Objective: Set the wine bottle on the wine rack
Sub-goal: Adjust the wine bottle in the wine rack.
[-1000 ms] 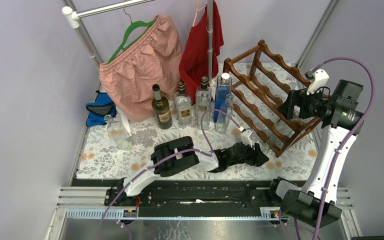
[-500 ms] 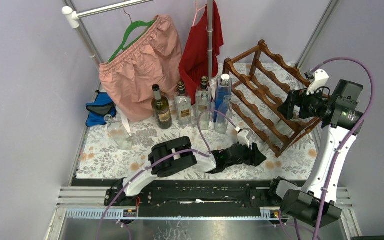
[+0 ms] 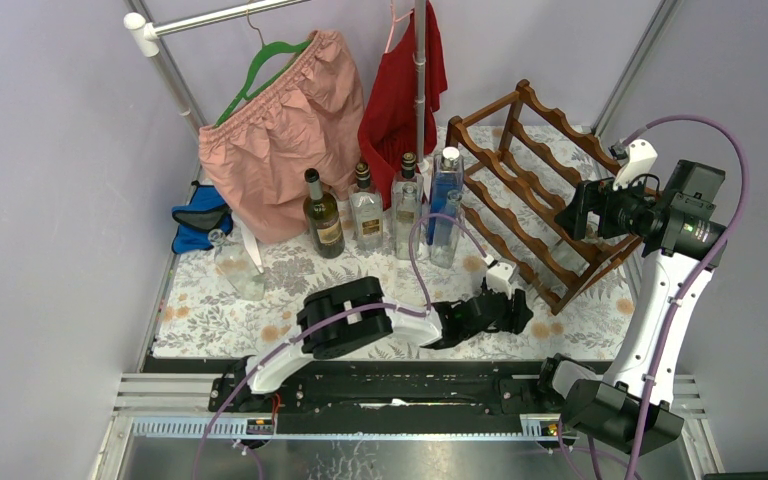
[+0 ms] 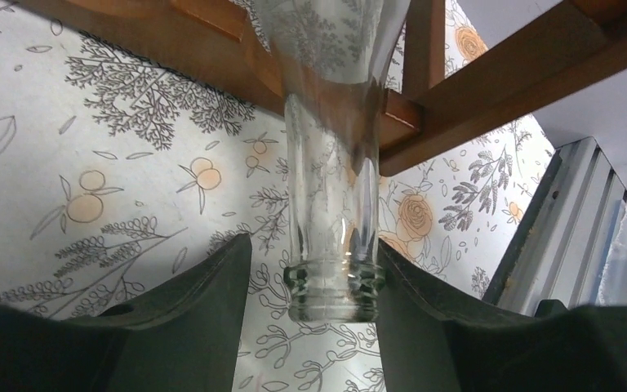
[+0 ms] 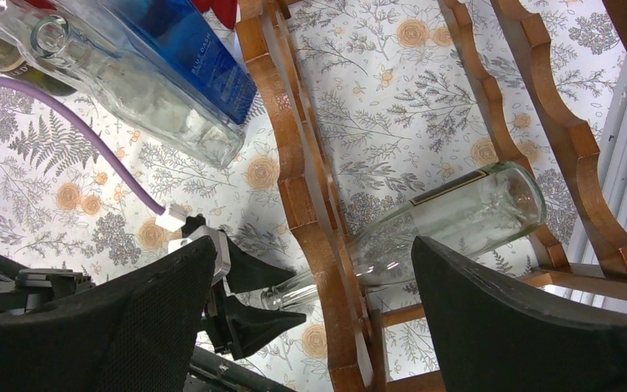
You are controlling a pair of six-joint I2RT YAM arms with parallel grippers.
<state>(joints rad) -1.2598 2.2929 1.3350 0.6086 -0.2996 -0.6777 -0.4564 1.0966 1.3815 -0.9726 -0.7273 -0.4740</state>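
Observation:
A clear glass wine bottle (image 5: pixel 457 216) lies on its side in the bottom tier of the reddish-brown wine rack (image 3: pixel 520 190). Its neck (image 4: pixel 331 204) pokes out through the front rail. My left gripper (image 4: pixel 312 245) is open around the bottle's mouth: one finger is apart from the rim and the other is right against it. From above, the left gripper (image 3: pixel 523 310) sits low at the rack's front foot. My right gripper (image 3: pixel 572 215) hovers open above the rack (image 5: pixel 294 188), holding nothing.
Several upright bottles stand left of the rack: a dark one (image 3: pixel 323 215), clear ones (image 3: pixel 367 210) and a blue one (image 3: pixel 446 190). Pink shorts (image 3: pixel 280 130) and a red garment (image 3: pixel 400 90) hang behind. A blue pouch (image 3: pixel 200 220) and a glass flask (image 3: pixel 245 265) sit far left.
My left arm has shifted slightly right, towards the rack, with its jaws a little wider. The right arm and the bottle have not moved.

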